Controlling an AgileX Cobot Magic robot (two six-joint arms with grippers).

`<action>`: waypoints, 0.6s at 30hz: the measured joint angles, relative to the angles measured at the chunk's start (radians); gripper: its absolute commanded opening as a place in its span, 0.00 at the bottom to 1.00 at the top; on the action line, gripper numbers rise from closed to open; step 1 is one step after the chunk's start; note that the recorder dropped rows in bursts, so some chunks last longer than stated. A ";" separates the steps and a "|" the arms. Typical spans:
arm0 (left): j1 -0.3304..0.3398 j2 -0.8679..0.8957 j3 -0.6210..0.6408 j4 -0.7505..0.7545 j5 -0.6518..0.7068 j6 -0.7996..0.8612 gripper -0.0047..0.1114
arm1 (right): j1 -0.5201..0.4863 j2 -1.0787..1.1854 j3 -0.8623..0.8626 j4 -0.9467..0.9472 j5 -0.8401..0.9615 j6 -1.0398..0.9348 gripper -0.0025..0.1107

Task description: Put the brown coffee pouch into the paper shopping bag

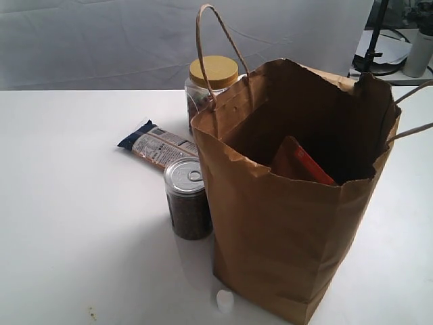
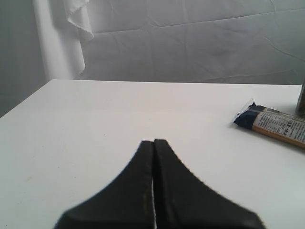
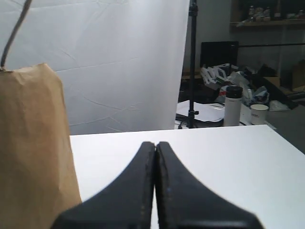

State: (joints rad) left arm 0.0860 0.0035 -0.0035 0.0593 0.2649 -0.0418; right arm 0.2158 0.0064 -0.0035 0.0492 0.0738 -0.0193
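Left claw (image 2: pixel 153 143) and right claw (image 3: pixel 155 144) — both clenched, empty; coffee pouch (image 1: pixel 302 167) inside bag (image 1: pixel 284 237).

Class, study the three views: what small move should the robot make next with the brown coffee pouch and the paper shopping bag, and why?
Probably none: I would hold both arms parked. The brown coffee pouch appears to lie inside the paper shopping bag already, with its orange label showing below the rim. The left gripper and right gripper each have jaws shut on nothing.
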 measured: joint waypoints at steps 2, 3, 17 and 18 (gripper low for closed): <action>0.000 0.000 0.000 0.000 0.000 0.000 0.04 | -0.029 0.000 0.000 0.000 0.000 0.000 0.02; 0.000 0.000 0.000 0.000 0.000 0.000 0.04 | -0.031 0.000 0.000 0.000 0.000 0.000 0.02; 0.000 0.000 0.000 0.000 0.000 0.000 0.04 | -0.011 0.000 0.000 0.000 0.002 0.000 0.02; 0.000 0.000 0.000 0.000 0.000 0.000 0.04 | -0.007 0.000 0.000 0.000 0.002 0.000 0.02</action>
State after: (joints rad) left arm 0.0860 0.0035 -0.0035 0.0593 0.2649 -0.0418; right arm 0.2089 0.0064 -0.0035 0.0492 0.0758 -0.0193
